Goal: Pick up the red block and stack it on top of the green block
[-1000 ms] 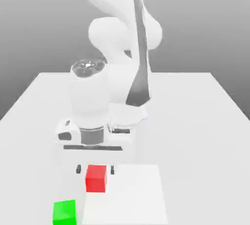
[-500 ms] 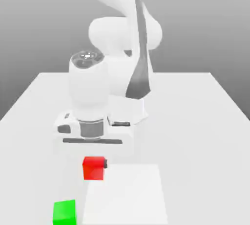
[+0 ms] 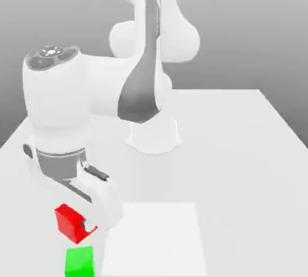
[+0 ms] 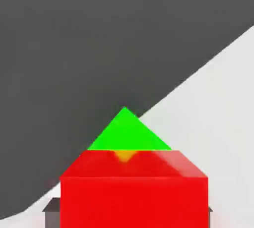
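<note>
1. Pincer (image 3: 81, 226) clenched on the red block (image 3: 68, 219), block sits between its fingers, lifted clear of the surface (image 3: 240, 149), tilted.
2. Green block (image 3: 79, 261) rests on the surface just below the pincer, near the held red block, not touching it.
3. Hand view: red block (image 4: 133, 192) right in front of the pincer, dark finger tips poking out either side of it; green block (image 4: 129, 133) shows as a corner beyond the red one.
4. White arm bends down from its base to the pincer; paler square patch (image 3: 156, 239) on the surface beside the pincer, on the exterior view's right.
</note>
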You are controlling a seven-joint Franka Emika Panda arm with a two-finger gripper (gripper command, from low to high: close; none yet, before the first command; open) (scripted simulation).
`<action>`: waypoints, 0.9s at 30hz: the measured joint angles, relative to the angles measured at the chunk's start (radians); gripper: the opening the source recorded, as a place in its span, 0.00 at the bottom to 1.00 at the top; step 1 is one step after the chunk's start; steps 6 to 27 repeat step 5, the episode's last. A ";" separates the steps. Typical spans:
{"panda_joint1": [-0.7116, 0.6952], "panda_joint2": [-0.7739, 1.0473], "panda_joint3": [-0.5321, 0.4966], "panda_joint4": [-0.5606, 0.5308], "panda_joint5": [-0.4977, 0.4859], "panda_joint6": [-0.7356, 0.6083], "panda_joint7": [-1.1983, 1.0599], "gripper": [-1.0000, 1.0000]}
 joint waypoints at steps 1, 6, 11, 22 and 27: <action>-0.003 0.035 0.004 0.004 0.008 0.031 -0.003 0.00; -0.007 0.067 0.009 0.006 0.015 0.061 -0.006 1.00; -0.007 0.067 0.009 0.006 0.015 0.061 -0.006 1.00; -0.007 0.067 0.009 0.006 0.015 0.061 -0.006 1.00; -0.007 0.067 0.009 0.006 0.015 0.061 -0.006 1.00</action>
